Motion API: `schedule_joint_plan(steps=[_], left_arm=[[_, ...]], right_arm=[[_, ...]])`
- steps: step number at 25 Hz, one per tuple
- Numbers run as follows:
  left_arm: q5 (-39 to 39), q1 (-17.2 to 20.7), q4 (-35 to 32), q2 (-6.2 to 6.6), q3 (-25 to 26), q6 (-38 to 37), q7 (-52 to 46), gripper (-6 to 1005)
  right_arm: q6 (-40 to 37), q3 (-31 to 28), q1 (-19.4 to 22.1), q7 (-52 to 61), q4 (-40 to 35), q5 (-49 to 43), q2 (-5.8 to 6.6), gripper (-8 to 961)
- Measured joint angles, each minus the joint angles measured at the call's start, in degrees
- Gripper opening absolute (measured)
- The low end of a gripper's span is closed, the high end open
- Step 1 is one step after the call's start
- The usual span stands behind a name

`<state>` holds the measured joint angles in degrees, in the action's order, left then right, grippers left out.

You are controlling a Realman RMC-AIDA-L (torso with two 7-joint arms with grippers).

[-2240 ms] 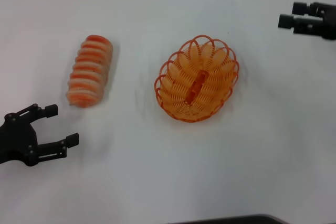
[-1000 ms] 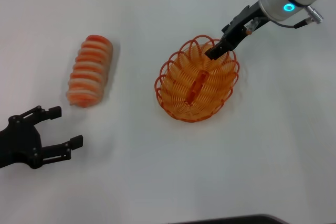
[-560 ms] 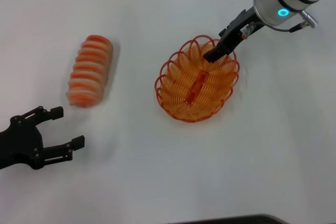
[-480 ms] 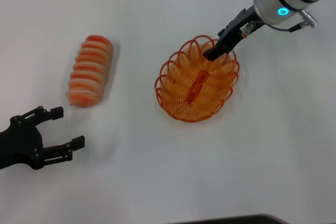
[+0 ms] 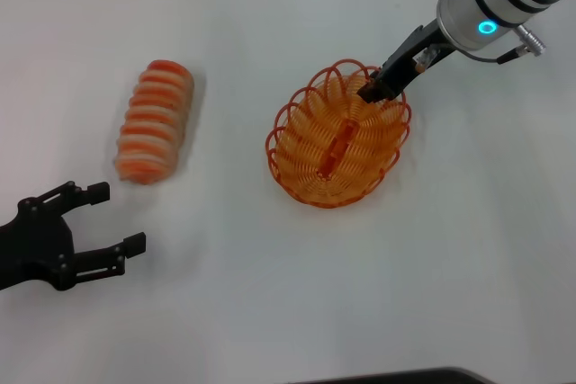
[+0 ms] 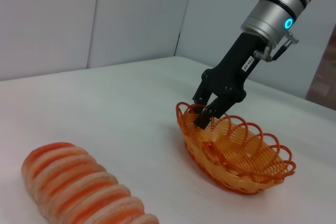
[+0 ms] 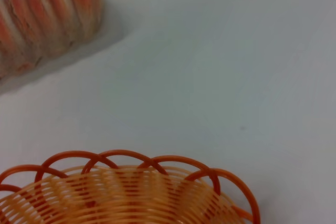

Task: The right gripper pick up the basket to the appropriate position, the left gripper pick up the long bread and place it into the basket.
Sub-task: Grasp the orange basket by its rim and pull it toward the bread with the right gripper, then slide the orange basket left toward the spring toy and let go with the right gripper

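At the upper right of the head view, the right gripper [image 5: 372,90] is closing on the basket [image 5: 337,137] at its far rim loops, probably to lift it. At left, the long bread [image 5: 154,120] is lying on the table [image 5: 270,294], with the left gripper [image 5: 106,219] waiting below it, fingers spread and empty.

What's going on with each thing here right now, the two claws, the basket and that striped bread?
right gripper: at the basket's far rim, fingers closing on a rim loop.
basket: resting on the table, empty.
left gripper: open, holding nothing, parked near the bread.
long bread: lying on the table, apart from the basket, untouched.
table: white, bearing bread and basket.
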<state>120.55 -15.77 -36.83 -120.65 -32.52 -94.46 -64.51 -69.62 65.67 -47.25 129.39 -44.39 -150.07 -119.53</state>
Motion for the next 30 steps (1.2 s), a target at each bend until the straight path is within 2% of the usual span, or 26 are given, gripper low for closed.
schedule_joint_plan(steps=[2,8,12,20,27,30], left_arm=[[-0.02,-0.03,-0.03,0.04,0.05,-0.13,0.00,936],[-0.12,-0.07,-0.15,0.09,0.72,-0.51,0.00,936],[-0.14,-0.16,-0.10,0.17,0.72,-0.79,0.00,935],[-0.22,-0.25,-0.30,0.06,0.70,-1.70,0.00,935],[-0.84,-0.25,-0.48,0.22,0.71,-2.71,-0.18,935],[-0.84,-0.48,-0.56,0.36,0.81,-2.39,-0.36,935]], right_arm=[[-0.01,-0.13,-0.01,-0.01,0.00,0.04,0.00,305],[-0.47,-0.79,-0.03,0.17,-0.13,0.08,0.00,249],[-2.28,-4.21,-0.04,0.38,-0.27,1.03,0.34,211],[-10.54,-16.02,0.21,3.55,1.68,3.98,3.09,136],[-15.37,-27.11,2.48,7.71,4.19,4.32,5.56,87],[-15.82,-29.58,3.46,12.17,4.61,4.65,5.98,87]])
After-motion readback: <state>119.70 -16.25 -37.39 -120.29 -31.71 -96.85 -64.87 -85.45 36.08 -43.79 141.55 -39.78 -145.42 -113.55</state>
